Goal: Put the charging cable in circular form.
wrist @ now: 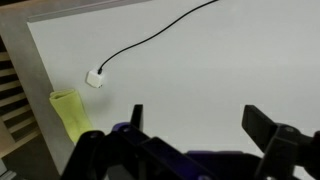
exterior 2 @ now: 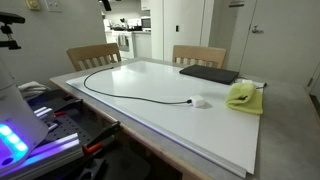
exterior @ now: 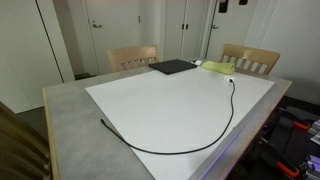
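Judged as hardly begun, with pincer (wrist: 200,125) open wide and holding nothing, and with charging cable (wrist: 150,40) lying untouched ahead of pincer on worktop (wrist: 250,70) in loose open curve, not yet circle.

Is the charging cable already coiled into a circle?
No, the charging cable lies in one long open arc across the white board, with its two ends far apart.

Wrist view — charging cable (wrist: 150,41) cut by top edge.
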